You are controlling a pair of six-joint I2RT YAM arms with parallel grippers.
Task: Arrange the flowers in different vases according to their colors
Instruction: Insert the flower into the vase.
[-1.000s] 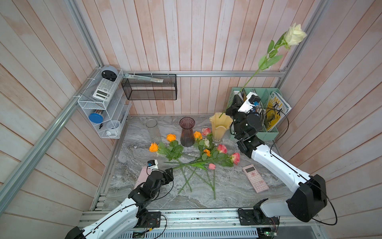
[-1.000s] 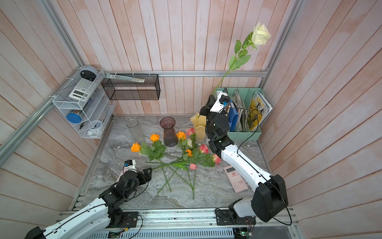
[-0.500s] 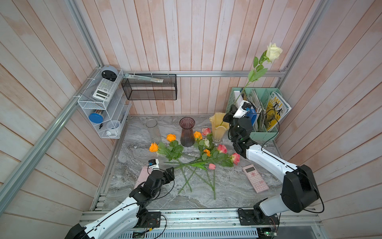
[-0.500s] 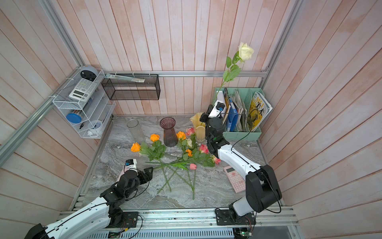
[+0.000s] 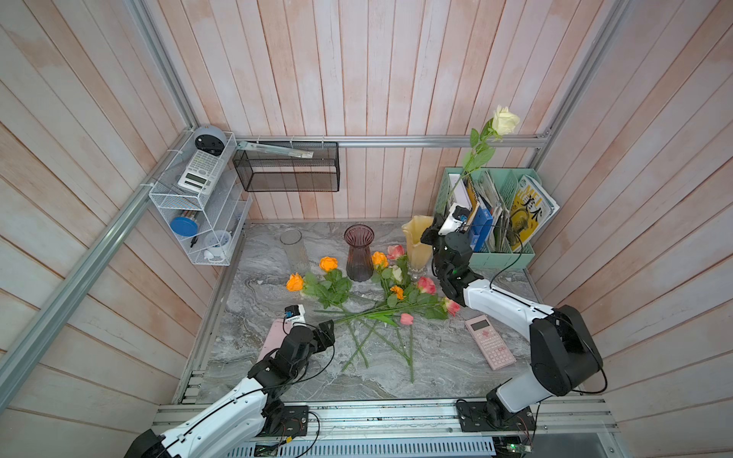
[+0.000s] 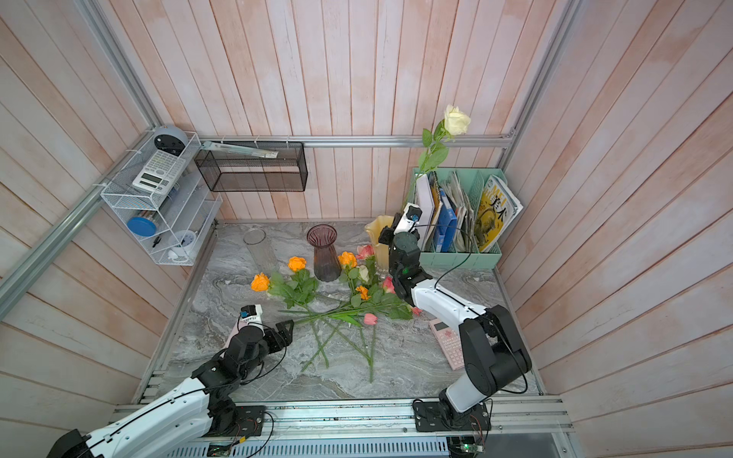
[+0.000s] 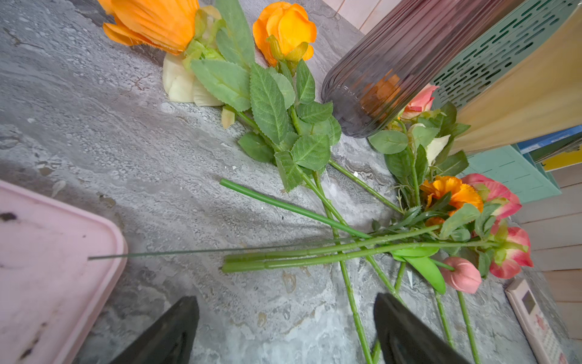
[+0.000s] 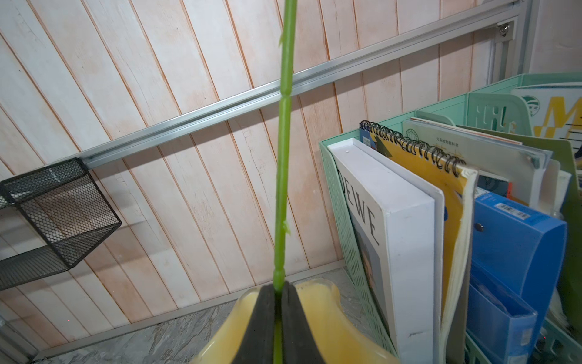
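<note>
Fingers [image 8: 261, 321] of right gripper [image 8: 277, 290] are clamped on cream rose [image 5: 504, 121] stem, held upright over yellow vase [image 5: 412, 232] right-of-centre for insertion (left gripper [image 7: 285, 301] spread, empty).

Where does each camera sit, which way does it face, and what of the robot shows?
Top views: high on the robot's side, looking down on the table; left arm and right arm show.
Left wrist: low, facing the flowers; open left gripper shows.
Right wrist: tilted up at the back wall; right gripper shut on the cream rose.
Shared: purple vase, top views and left wrist.
</note>
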